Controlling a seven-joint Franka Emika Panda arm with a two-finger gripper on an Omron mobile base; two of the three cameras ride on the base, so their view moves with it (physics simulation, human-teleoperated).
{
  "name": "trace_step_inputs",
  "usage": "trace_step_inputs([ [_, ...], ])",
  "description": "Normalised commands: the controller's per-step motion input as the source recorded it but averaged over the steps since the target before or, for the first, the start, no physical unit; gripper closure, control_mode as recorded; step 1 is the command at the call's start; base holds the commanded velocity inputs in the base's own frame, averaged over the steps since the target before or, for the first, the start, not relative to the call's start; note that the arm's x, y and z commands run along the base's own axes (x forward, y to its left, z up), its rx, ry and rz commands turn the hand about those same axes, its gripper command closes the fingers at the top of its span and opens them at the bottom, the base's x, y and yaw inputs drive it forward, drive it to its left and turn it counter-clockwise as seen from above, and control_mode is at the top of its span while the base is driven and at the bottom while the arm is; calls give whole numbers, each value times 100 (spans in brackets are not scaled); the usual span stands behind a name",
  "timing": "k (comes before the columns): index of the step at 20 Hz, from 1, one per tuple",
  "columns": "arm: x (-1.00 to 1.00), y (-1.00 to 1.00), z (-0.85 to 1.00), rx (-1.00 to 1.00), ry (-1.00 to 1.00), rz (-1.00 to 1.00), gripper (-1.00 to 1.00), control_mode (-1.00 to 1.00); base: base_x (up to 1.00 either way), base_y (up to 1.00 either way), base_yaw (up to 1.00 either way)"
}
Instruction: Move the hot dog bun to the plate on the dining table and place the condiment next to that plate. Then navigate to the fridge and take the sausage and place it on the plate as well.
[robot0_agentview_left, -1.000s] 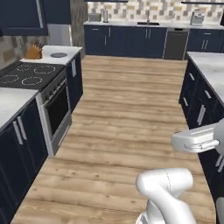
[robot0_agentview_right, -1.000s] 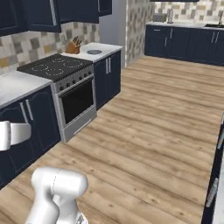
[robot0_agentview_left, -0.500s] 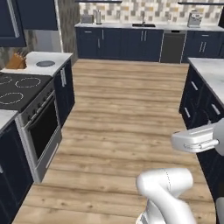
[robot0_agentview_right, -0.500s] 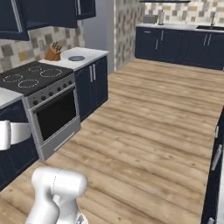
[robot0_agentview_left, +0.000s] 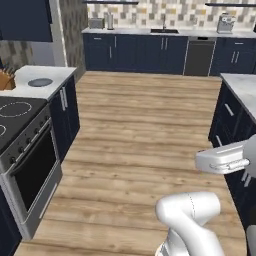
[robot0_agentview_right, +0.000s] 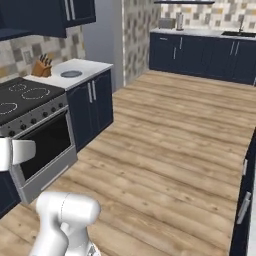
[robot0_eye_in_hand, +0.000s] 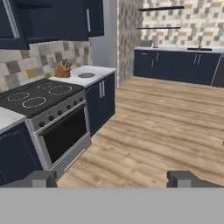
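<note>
While the pincer (robot0_eye_in_hand: 111, 178) stands wide open with nothing between its tips, it faces down a wooden floor (robot0_eye_in_hand: 162, 127). At about nine o'clock in the hand view sits a stove (robot0_eye_in_hand: 41, 103), with a counter (robot0_eye_in_hand: 94, 71) past it carrying a knife block (robot0_eye_in_hand: 63, 70) and a round dish (robot0_eye_in_hand: 86, 75). At about two o'clock, far off, runs a dark cabinet row (robot0_eye_in_hand: 179, 65) with a sink tap (robot0_eye_in_hand: 200, 42). I can't spot the bun, condiment or plate.

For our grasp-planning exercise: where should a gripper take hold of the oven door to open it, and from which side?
Grip the handle, the bar across the top of the oven door. Come straight at it from the front, one jaw above and one below, because the bar runs level and seems to stand off the door.
</note>
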Motion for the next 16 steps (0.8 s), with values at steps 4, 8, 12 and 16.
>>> trace_step_inputs([
  [4,0,0,0,0,0,0,-100,100,71,-25,0],
  [8,0,0,0,0,0,0,-100,100,57,-37,6],
  [12,0,0,0,0,0,0,-100,100,40,-42,16],
  [16,0,0,0,0,0,0,-100,100,70,-13,23],
])
